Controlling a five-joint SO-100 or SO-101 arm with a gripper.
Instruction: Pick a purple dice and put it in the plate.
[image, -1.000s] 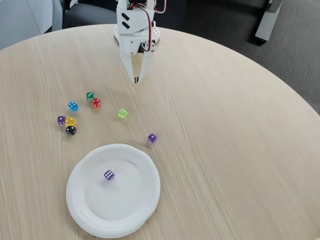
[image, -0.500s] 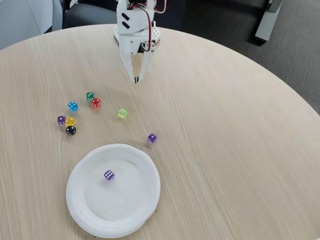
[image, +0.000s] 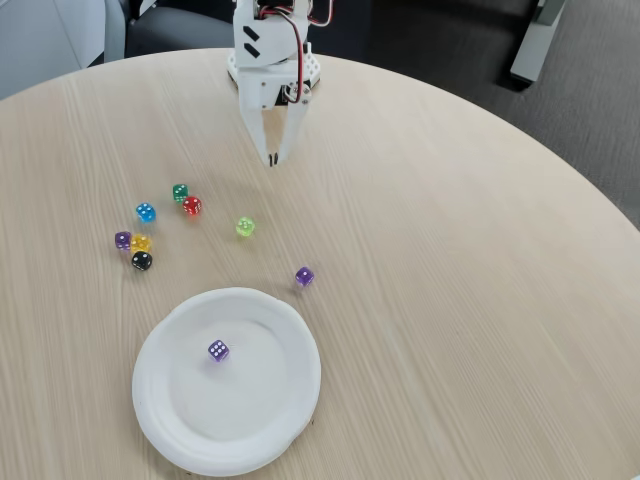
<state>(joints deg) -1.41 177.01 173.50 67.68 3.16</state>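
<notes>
Near the front edge of the round wooden bench (image: 450, 300), in the fixed view, sits the white paper plate (image: 170, 425), and the purple dice (image: 218, 350) lies inside it, a little left of the plate's middle, on the flat white floor and apart from the raised rim. Just beyond the plate's far right rim, on bare wood, lies a second purple die (image: 304, 276), close to the rim but not touching it. Farther toward the left edge of the bench is a loose cluster: a third purple die (image: 122, 240) touching or nearly touching a yellow die (image: 140, 243), a black die (image: 142, 261) just in front of them, a blue die (image: 146, 212) behind, and a green die (image: 180, 192) beside a red die (image: 192, 206). A yellow-green die (image: 245, 227) lies alone between that cluster and the arm. At the far edge of the bench stands the white arm, its jaws (image: 272, 158) pointing down toward the wood with the tips drawn together to a narrow point and nothing between them, well apart from every die and from the plate.
</notes>
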